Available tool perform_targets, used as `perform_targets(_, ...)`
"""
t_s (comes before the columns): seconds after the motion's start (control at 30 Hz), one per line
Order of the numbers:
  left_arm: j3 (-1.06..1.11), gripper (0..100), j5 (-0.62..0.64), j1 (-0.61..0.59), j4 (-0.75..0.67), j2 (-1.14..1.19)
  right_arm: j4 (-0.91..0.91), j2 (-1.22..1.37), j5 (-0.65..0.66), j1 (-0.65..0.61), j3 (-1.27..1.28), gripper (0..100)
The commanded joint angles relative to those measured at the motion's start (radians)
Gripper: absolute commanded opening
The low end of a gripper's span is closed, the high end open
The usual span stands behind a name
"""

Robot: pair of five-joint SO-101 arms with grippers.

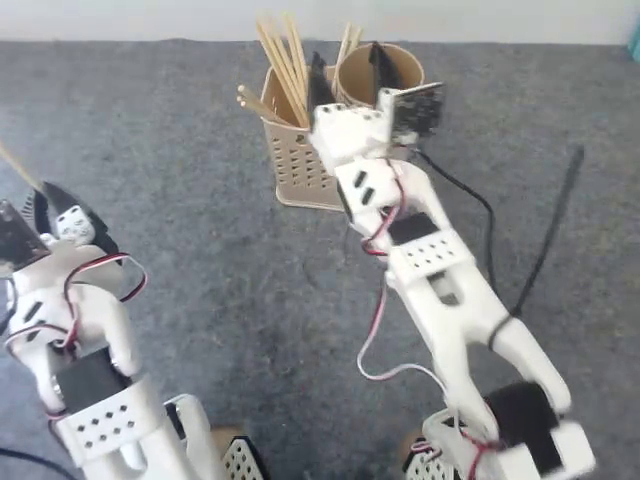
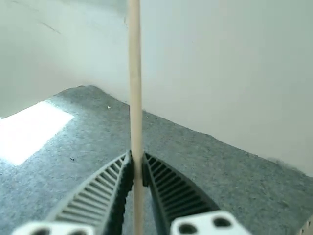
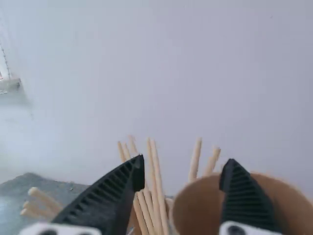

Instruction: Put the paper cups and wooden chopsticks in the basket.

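Now the left gripper [image 2: 137, 164] pinches one slim round chopstick [image 2: 134, 98] over fuzzy grey carpet [image 1: 220, 290], well apart from the slotted basket [image 1: 300, 165]. The right gripper [image 3: 183, 171] hangs spread above the brown cup [image 3: 195, 215], beside the basket's bundled sticks [image 1: 283, 60].

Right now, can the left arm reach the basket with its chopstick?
Probably yes: bare carpet lies between its chopstick and the basket, though the right gripper hangs open over the paper cup there.

The right arm [image 1: 400, 215] hides the basket's [image 1: 300, 165] right side and the paper cup's [image 1: 355, 82] base; 1 chopstick [image 1: 20, 168] is cut by the frame's left edge.
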Motion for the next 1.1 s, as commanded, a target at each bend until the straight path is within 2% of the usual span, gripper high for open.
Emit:
perform_targets(0.0,-0.091,1,0.029,0.008,-0.025,-0.012,0.143,-0.36,-0.051,-0.008,0.071,7.6)
perform_targets(0.07,-0.133,1,0.029,0.02,0.002,-0.005,0.205,-0.512,-0.051,-0.012,0.11,0.1)
perform_targets(0.2,-0.272,1,0.038,0.075,0.083,0.098,0.349,-0.78,-0.049,-0.015,0.167,5.6)
perform_targets(0.43,-0.615,1,0.12,0.209,0.132,0.402,0.746,-1.208,-0.046,-0.002,0.236,5.8)
perform_targets(0.57,-0.788,1,0.13,0.316,0.127,0.517,0.97,-1.458,-0.049,0.093,0.313,5.8)
perform_targets(0.67,-0.849,1,0.129,0.371,0.044,0.56,1.073,-1.598,-0.044,0.199,0.39,5.8)
perform_targets(0.77,-0.851,1,0.129,0.423,-0.104,0.568,1.15,-1.561,-0.049,0.334,0.413,5.8)
perform_targets(0.9,-0.849,1,0.129,0.503,-0.222,0.572,1.158,-1.55,-0.051,0.516,0.503,5.8)
perform_targets(1.07,-0.745,1,0.124,0.632,-0.396,0.574,1.161,-1.564,-0.051,0.621,0.649,5.8)
